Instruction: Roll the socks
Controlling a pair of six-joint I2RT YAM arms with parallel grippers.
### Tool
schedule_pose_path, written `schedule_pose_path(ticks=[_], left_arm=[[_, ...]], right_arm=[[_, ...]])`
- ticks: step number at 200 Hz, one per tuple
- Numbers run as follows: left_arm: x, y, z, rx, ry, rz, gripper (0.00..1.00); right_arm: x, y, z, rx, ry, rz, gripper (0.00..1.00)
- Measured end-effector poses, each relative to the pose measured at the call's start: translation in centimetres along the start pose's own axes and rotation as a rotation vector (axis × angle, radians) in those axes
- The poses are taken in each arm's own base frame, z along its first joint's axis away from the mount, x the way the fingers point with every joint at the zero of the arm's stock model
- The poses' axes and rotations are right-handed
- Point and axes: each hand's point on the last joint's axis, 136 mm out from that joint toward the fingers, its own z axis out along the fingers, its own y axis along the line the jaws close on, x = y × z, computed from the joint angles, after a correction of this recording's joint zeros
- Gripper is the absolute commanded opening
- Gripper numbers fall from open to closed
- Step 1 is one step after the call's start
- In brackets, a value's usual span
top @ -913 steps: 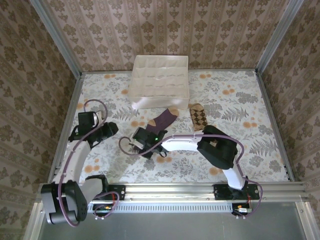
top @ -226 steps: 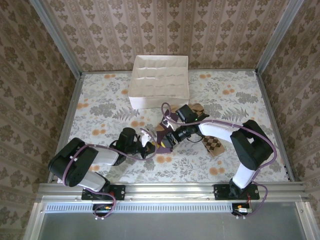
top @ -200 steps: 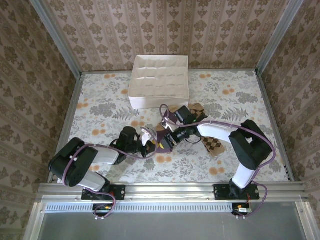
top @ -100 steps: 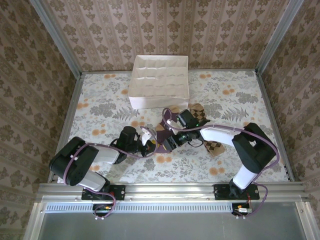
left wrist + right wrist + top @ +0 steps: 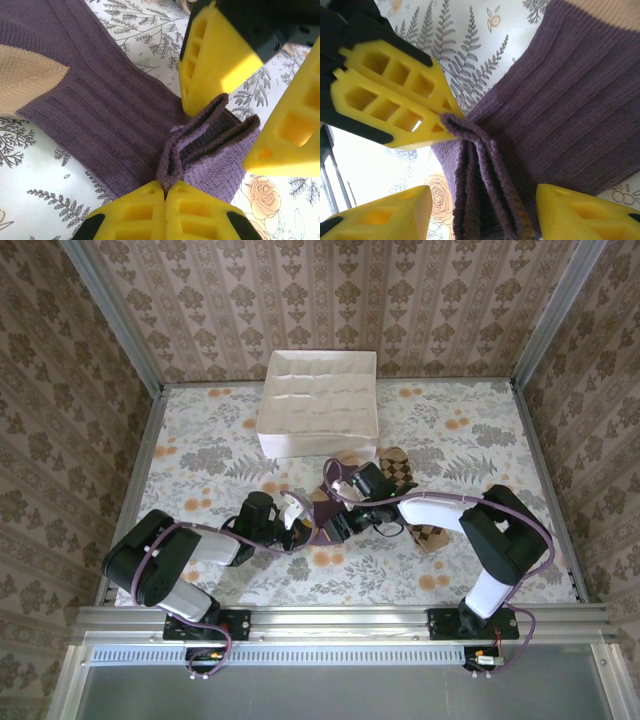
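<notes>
The dark purple sock (image 5: 100,100) lies flat on the table, its tan heel (image 5: 25,80) at the left of the left wrist view. My left gripper (image 5: 166,187) is shut on the folded-up edge of its cuff (image 5: 210,135). My right gripper (image 5: 482,200) stands open with a finger on each side of that raised cuff (image 5: 480,185); I cannot tell if the pads touch it. In the top view the two grippers, left (image 5: 298,518) and right (image 5: 335,523), meet tip to tip over the purple sock (image 5: 322,508). The diamond-checked sock (image 5: 427,533) lies to the right, partly under my right arm.
A white box (image 5: 318,403) with compartments stands at the back middle of the flower-patterned table (image 5: 200,450). Patterned walls and metal posts close off the left, right and back. Both arms lie low across the near middle.
My right gripper's jaws have spread much wider around the cuff, and its wrist has shifted slightly toward the near right. My left gripper has moved over to the cuff, come down and shut on it.
</notes>
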Motion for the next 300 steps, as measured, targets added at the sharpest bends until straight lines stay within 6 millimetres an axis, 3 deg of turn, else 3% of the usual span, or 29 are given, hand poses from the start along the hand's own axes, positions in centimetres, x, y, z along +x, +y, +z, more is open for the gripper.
schedule_pose_path(ticks=[18, 77, 105, 118, 129, 166, 209, 232, 260, 300], left_arm=[[0.0, 0.2, 0.0, -0.004, 0.002, -0.009, 0.00], [0.7, 0.4, 0.0, -0.010, 0.024, -0.040, 0.00], [0.7, 0.4, 0.0, -0.012, 0.025, -0.040, 0.00], [0.9, 0.5, 0.0, -0.020, 0.028, -0.039, 0.00], [1.0, 0.5, -0.1, -0.030, 0.029, -0.030, 0.08], [0.6, 0.1, -1.0, -0.065, 0.007, 0.064, 0.19], [-3.5, -2.1, -3.4, -0.091, -0.124, 0.357, 0.36], [-5.0, -2.9, -5.0, -0.125, -0.199, 0.504, 0.36], [-3.6, -3.1, -4.1, -0.117, -0.149, 0.584, 0.38], [0.9, -3.7, -1.0, -0.051, 0.021, 0.679, 0.39]], right_arm=[[0.4, 0.0, 0.4, 0.000, 0.014, 0.007, 0.49], [1.2, -1.5, 0.6, 0.080, 0.021, 0.048, 0.10], [1.3, -2.1, 0.7, 0.122, 0.043, 0.083, 0.00], [1.2, -2.2, 0.8, 0.132, 0.058, 0.100, 0.00], [1.2, -2.3, 0.9, 0.140, 0.070, 0.117, 0.00], [1.3, -2.5, 1.1, 0.158, 0.119, 0.182, 0.00], [1.4, -2.6, 1.2, 0.174, 0.173, 0.218, 0.00], [1.3, -2.7, 1.3, 0.175, 0.196, 0.231, 0.00], [1.4, -2.8, 1.3, 0.171, 0.233, 0.245, 0.00], [1.7, -3.0, 1.0, 0.135, 0.267, 0.249, 0.01]])
